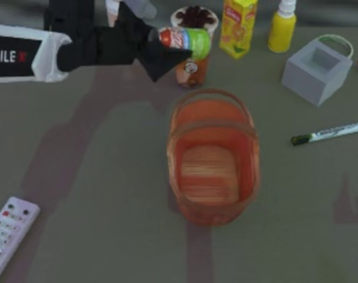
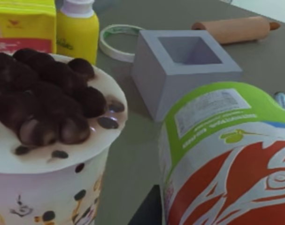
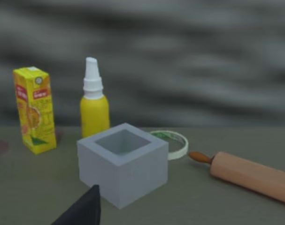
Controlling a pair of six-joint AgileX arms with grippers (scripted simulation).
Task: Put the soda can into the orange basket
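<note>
left fingers grip soda can | rolling pin barely in top view

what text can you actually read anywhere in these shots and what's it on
"AGILE X", first letter cut off, on the left arm.
Soda can: white lettering, unreadable.
Juice carton, marker pen, remote control, drink cup: print too small or blurred.

Right in front of you the soda can is held tilted, green end outward, close beside the drink cup with dark topping. Behind them on the bench stand a grey box, yellow bottle, yellow carton, tape ring and rolling pin.
</note>
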